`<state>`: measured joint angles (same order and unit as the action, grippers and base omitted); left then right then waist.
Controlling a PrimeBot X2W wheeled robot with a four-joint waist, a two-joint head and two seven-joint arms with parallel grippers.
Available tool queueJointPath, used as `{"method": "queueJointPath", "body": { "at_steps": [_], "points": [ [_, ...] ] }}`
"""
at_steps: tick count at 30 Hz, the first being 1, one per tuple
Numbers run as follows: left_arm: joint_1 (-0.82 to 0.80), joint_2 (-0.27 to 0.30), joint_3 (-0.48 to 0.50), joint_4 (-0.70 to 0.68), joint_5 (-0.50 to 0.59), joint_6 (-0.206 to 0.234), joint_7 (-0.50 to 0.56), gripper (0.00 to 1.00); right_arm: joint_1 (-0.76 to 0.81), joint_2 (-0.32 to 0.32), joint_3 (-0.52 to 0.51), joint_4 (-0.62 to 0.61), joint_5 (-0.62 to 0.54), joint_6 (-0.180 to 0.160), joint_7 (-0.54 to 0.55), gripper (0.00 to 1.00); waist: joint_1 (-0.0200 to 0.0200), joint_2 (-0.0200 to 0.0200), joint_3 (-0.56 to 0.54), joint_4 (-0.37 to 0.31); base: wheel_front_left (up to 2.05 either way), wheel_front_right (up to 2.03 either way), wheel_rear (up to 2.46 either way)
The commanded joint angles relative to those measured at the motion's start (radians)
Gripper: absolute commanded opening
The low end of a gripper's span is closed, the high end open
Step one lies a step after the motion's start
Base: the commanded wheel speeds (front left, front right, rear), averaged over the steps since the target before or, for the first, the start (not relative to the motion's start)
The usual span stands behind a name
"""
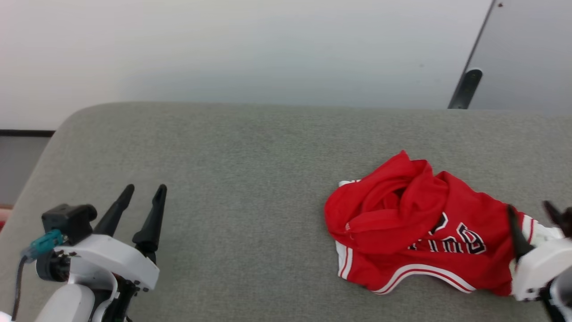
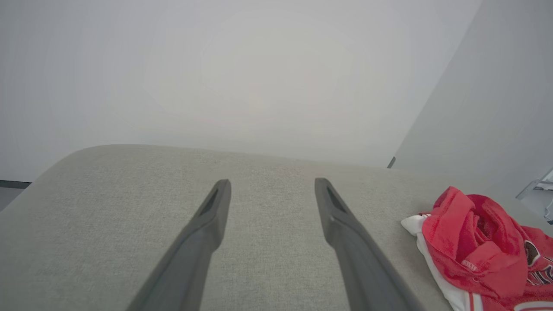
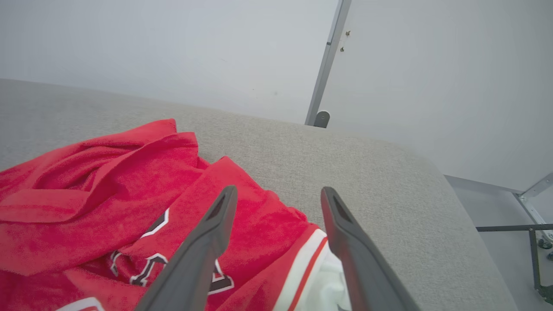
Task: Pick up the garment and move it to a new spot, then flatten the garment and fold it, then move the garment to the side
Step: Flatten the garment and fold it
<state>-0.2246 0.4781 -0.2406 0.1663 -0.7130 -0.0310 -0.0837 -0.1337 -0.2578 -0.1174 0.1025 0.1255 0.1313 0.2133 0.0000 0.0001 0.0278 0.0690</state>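
Note:
The garment [image 1: 415, 228] is a red jersey with white-and-red trim and black white-outlined letters. It lies crumpled on the right part of the grey padded surface [image 1: 250, 170]. My right gripper [image 1: 534, 212] hovers open over the garment's right edge, beside a white sleeve. In the right wrist view its fingers [image 3: 276, 194] straddle the red cloth [image 3: 108, 194] and striped trim with nothing held. My left gripper [image 1: 145, 191] stands open at the lower left, well away from the garment. The left wrist view has my left gripper [image 2: 272, 183] over bare surface, with the garment [image 2: 479, 246] at the right edge.
The grey surface has a rounded far-left corner and ends against a pale wall [image 1: 250, 49]. A dark post [image 1: 467, 87] with a slanted panel stands behind the far right. Metal frame legs [image 3: 531, 203] show beyond the surface's right end.

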Motion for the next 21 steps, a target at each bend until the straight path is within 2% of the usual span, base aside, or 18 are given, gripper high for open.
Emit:
{"method": "queueJointPath", "body": {
  "at_steps": [1,6,9,16,21],
  "points": [
    [0.005,0.008,0.001,-0.007,-0.006,-0.006,0.005,1.0,0.007,0.007,0.014,-0.004,0.001,-0.001,-0.017,1.0,0.0,-0.0001,0.0,-0.018,0.0,0.0,0.0],
    [0.001,0.011,-0.011,-0.047,-0.048,-0.026,0.066,1.0,0.021,0.043,0.073,0.005,-0.003,-0.001,-0.069,1.0,0.0,-0.0001,0.012,-0.049,0.0,0.0,0.0],
    [-0.026,0.009,-0.019,-0.074,-0.083,-0.023,0.128,1.0,0.015,0.057,0.084,0.009,-0.002,-0.001,-0.086,1.0,0.0,-0.0001,0.025,-0.064,0.0,0.0,0.0],
    [-0.133,0.014,-0.075,-0.167,-0.17,-0.014,0.368,1.0,-0.033,0.078,0.114,0.03,0.0,-0.001,-0.11,1.0,0.0,-0.0001,0.066,-0.116,0.0,0.0,0.0],
    [-0.221,0.007,-0.117,-0.208,-0.219,0.016,0.532,1.0,-0.073,0.095,0.149,0.052,-0.003,-0.001,-0.126,1.0,0.0,-0.0001,0.093,-0.177,0.0,0.0,0.0]
  ]
}}
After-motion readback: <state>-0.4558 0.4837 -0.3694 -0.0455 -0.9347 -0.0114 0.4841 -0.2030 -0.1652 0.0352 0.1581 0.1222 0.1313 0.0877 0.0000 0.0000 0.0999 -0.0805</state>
